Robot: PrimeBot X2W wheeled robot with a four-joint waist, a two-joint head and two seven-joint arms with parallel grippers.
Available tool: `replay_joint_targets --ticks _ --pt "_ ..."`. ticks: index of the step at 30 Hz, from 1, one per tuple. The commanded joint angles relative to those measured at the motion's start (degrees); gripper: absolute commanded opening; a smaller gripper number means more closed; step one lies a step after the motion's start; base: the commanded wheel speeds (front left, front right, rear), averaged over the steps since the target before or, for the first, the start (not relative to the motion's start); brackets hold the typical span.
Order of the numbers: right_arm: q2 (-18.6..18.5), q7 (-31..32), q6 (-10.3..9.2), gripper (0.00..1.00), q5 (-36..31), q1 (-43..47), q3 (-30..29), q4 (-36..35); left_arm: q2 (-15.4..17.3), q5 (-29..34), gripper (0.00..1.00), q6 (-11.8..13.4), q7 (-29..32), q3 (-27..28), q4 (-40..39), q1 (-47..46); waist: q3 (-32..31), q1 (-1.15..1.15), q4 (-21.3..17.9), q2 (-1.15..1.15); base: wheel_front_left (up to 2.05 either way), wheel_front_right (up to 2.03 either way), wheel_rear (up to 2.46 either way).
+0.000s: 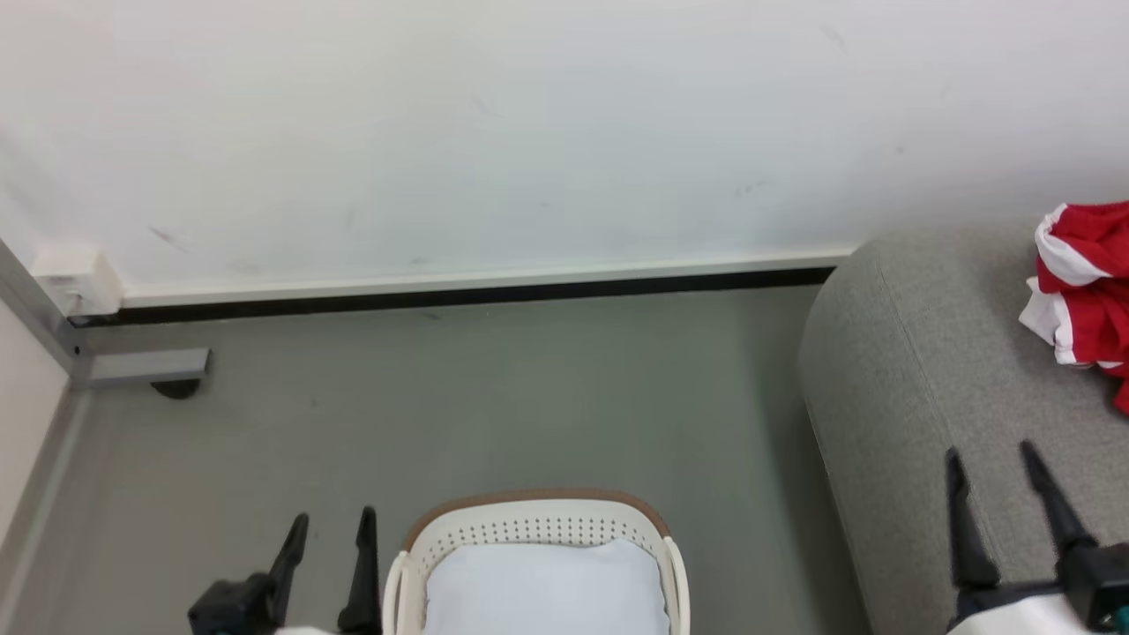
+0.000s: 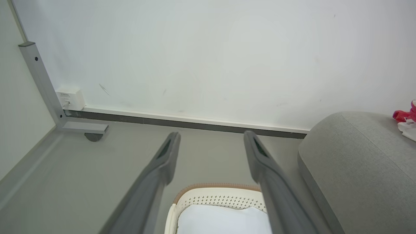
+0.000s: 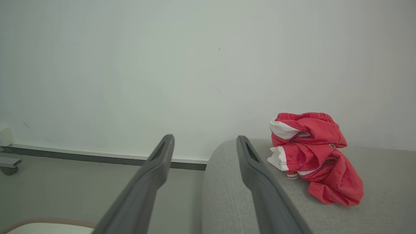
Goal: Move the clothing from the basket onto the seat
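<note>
Plainly, the right wrist view takes in the whole clothing (image 3: 312,156), a crumpled red heap with white trim and a gathered waistband, where the head view cuts it off at the frame's edge. It lies on the seat (image 1: 917,353), back from the seat's rounded end, while the basket (image 1: 538,527) beside that end holds a white cloth (image 1: 547,586). The right pincer (image 1: 990,451) hangs over the seat short of the heap, the left pincer (image 1: 333,519) beyond the basket, both spread wide and empty.
</note>
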Motion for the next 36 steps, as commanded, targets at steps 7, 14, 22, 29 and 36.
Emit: replay_joint_targets --ticks 7,14,22,29,36 --pt "1.83 0.04 -0.13 1.00 -2.74 7.71 3.23 -0.45 -2.92 5.12 1.00 -3.73 -0.02 7.09 -0.77 6.74 -4.04 0.02 1.20 0.00 0.00 0.00 0.00" --pt "1.99 0.04 -0.13 1.00 -1.11 9.01 3.82 0.00 -5.22 8.68 1.00 -6.95 -0.02 11.52 0.44 7.86 -5.21 0.02 1.16 0.00 0.00 0.00 0.00" --pt "2.01 0.04 -0.13 1.00 -0.14 8.76 3.11 0.69 -6.86 11.45 1.00 -8.71 -0.02 13.95 1.05 7.21 -5.13 0.02 1.17 0.00 0.00 0.00 0.00" --pt "2.00 0.04 -0.13 1.00 0.82 8.03 4.15 1.50 -7.87 13.10 1.00 -9.84 -0.02 15.53 1.40 6.92 -4.86 0.02 1.30 0.00 0.00 0.00 0.00" --pt "2.00 0.04 -0.13 1.00 1.23 7.18 5.34 1.78 -8.52 14.49 1.00 -10.61 -0.03 16.64 1.76 6.56 -4.77 0.02 1.79 0.00 0.00 0.00 0.00"
